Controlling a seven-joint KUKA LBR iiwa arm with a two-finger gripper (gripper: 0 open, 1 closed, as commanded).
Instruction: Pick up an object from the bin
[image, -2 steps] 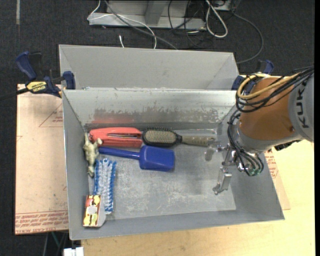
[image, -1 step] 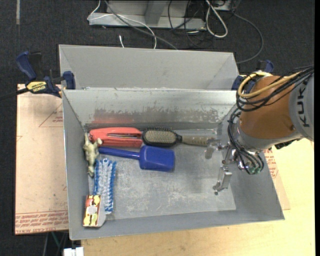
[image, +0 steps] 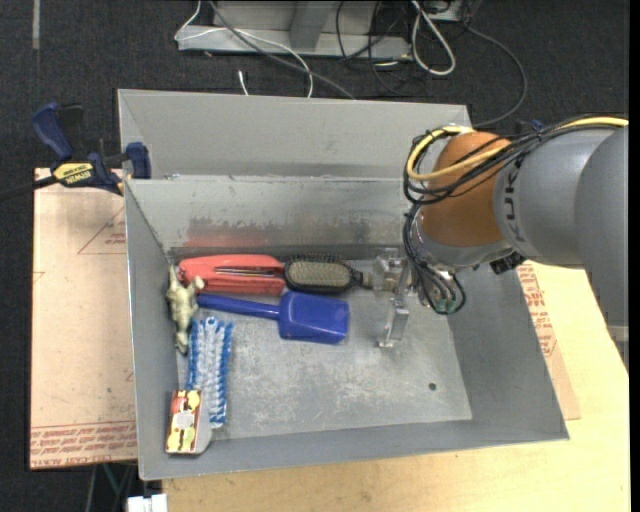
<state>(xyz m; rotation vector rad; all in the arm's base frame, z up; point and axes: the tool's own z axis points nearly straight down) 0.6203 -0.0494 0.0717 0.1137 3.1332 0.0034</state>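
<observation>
Fingers (image: 388, 335) hang low over the bare floor of the bin (image: 330, 400), seemingly apart, at the handle end of the hairbrush. They are just right of the blue scoop (image: 310, 318) and the dark hairbrush (image: 318, 274), which lie beside a red stapler (image: 232, 274) near the back wall. From where I stand, a grasp here could catch the hairbrush's handle, and a sideways reach could shove the scoop against the brush rather than grip it.

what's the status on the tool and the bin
Tool down over bare bin floor, just right of blue scoop and dark brush. Nothing seen held. Further left, red stapler along back wall. Nothing in the way.
</observation>
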